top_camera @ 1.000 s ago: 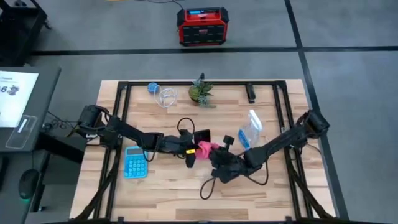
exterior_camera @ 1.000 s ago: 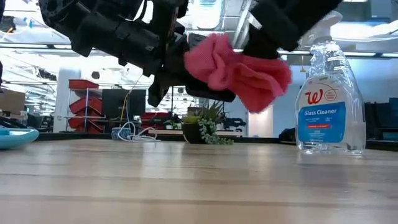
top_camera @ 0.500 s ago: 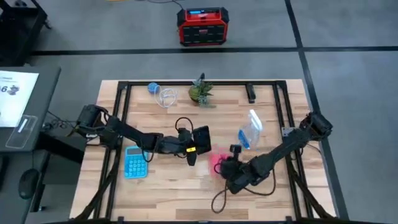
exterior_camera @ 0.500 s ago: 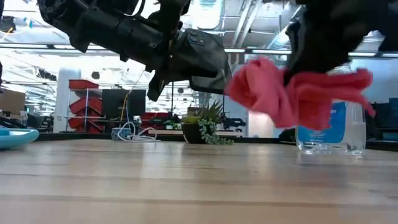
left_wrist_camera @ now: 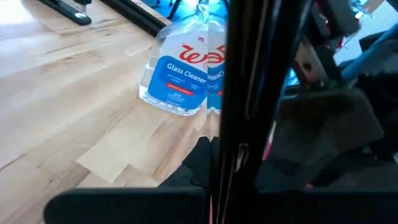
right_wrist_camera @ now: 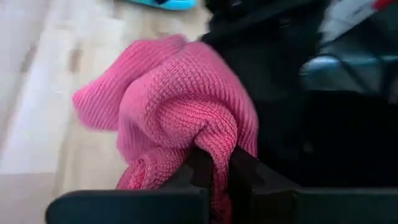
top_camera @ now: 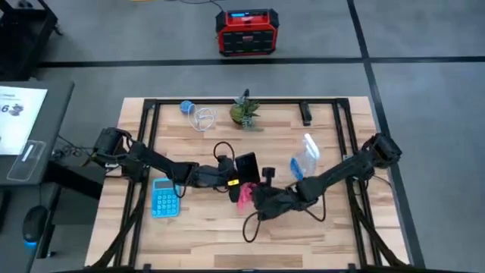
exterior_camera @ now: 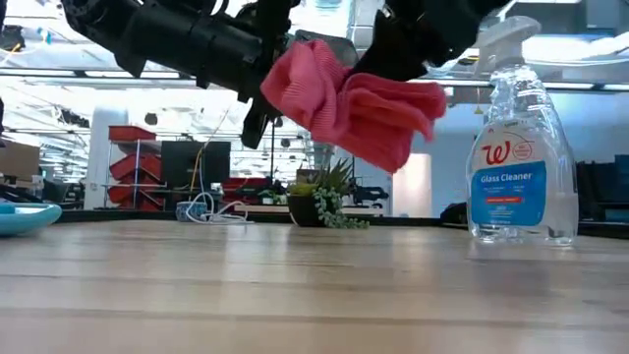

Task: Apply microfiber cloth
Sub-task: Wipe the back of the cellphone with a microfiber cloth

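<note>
My left gripper (top_camera: 236, 180) is shut on the black phone (top_camera: 247, 163) and holds it above the middle of the table. In the left wrist view the phone (left_wrist_camera: 249, 74) shows edge-on. The bright pink microfiber cloth (top_camera: 244, 197) is bunched in my right gripper (top_camera: 255, 199), which is shut on it just on the near side of the phone. In the low view the cloth (exterior_camera: 354, 103) hangs in the air in front of the phone and covers most of it. My left gripper pinches the phone's lower end (left_wrist_camera: 239, 155) between its two fingers, coming from the table's left. The phone is lifted clear of the table and stands tilted. My right gripper pinches a bunched fold of the cloth (right_wrist_camera: 214, 152) between its two fingers, coming from the table's right. Several layers bulge out beyond the fingers. The cloth is clear of the table and lies against the phone's face, as far as the low view shows.
A glass cleaner spray bottle (top_camera: 305, 159) lies right of the phone. A light blue calculator (top_camera: 164, 197) lies at the left. A small potted plant (top_camera: 245, 112), a white cable (top_camera: 201, 116) and a black bar (top_camera: 307, 114) are along the far edge.
My right gripper first swung the cloth away from the phone, toward the table's near right and lower. It has then come back toward the left and up, so the cloth is against the phone again. The cloth stays bunched in the shut fingers. The phone has tipped slightly.
</note>
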